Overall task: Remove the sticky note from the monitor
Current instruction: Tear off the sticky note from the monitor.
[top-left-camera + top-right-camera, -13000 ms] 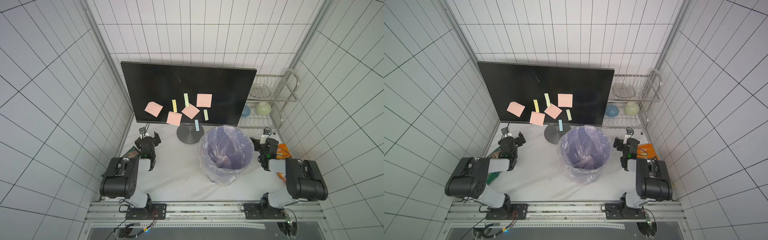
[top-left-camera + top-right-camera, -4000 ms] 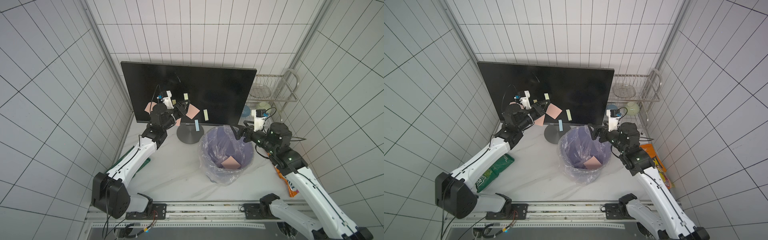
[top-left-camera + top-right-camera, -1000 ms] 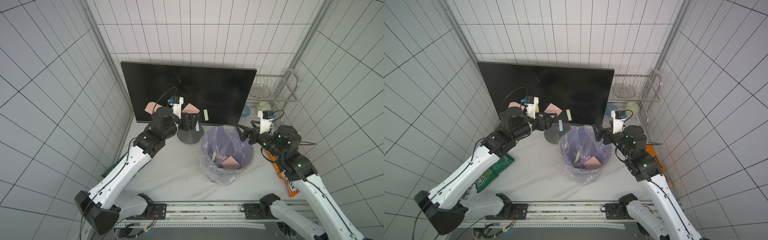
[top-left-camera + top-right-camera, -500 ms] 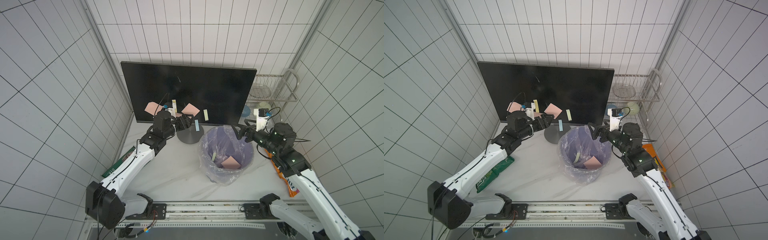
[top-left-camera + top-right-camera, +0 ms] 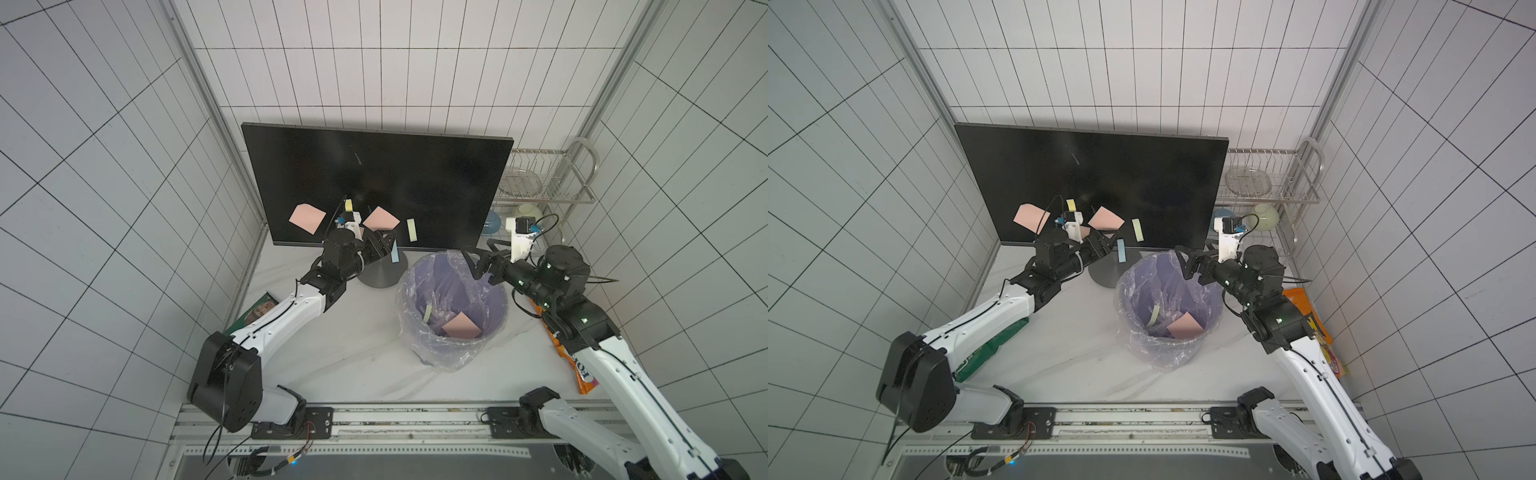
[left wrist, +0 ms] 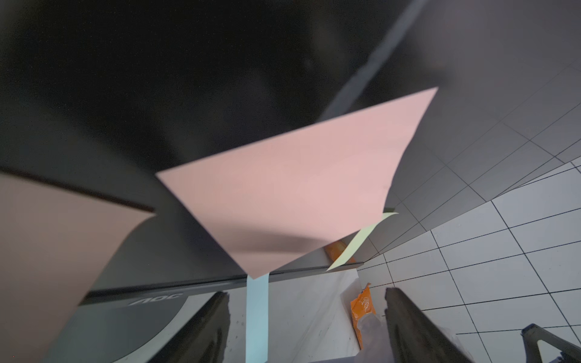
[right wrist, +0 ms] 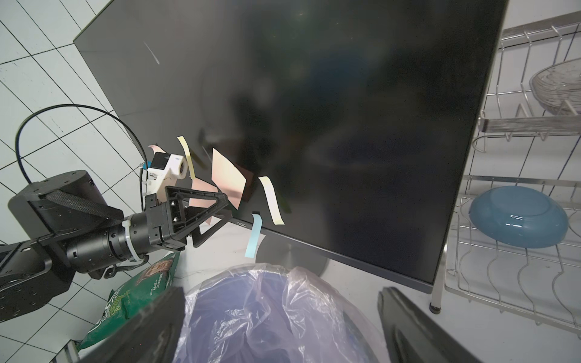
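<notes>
White-tiled walls (image 5: 332, 83) enclose a marble table (image 5: 353, 345); left claw (image 5: 388, 246) and right claw (image 5: 478, 262) gape empty.

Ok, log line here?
left gripper: open, near pink square sticky note on black flat-screen monitor | right gripper: open, above purple bag-lined bin

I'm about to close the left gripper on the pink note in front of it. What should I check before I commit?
1. Left gripper open and empty: ok.
2. Pink note straight ahead of it, lower part curling off the monitor: ok.
3. Blue strip clear of the grasp: not ok. It hangs just under the note's lower corner, in line with the open jaws.
4. Gripper's distance from the screen: cannot tell.
5. Right gripper out of the way: ok. It is open and empty, over the rim of the bin.
6. Bin open to take the note: ok.
</notes>
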`<act>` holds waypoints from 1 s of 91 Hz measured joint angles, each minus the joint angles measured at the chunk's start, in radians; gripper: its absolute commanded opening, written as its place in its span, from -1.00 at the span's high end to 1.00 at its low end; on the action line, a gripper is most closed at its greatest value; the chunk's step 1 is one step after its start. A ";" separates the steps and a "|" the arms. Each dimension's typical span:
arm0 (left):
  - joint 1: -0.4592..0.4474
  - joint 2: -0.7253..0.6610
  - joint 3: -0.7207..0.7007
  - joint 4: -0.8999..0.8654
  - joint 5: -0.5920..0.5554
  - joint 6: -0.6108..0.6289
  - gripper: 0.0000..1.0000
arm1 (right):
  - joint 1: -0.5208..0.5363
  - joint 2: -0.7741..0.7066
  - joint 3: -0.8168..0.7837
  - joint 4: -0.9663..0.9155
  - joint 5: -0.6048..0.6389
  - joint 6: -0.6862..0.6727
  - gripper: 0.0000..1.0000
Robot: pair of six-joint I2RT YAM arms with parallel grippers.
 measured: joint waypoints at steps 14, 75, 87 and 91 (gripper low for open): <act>-0.004 0.024 0.000 0.054 -0.005 -0.016 -0.57 | 0.000 -0.002 -0.003 0.000 0.000 0.000 -0.97; -0.003 0.048 -0.008 0.119 -0.028 -0.041 -0.53 | 0.000 -0.006 -0.007 -0.001 0.001 -0.001 -0.97; -0.003 0.025 -0.008 0.113 -0.045 -0.039 -0.50 | 0.000 -0.006 -0.007 -0.001 0.001 -0.001 -0.97; -0.003 0.012 -0.008 0.111 -0.048 -0.036 -0.49 | 0.000 -0.006 -0.007 -0.001 0.000 -0.001 -0.97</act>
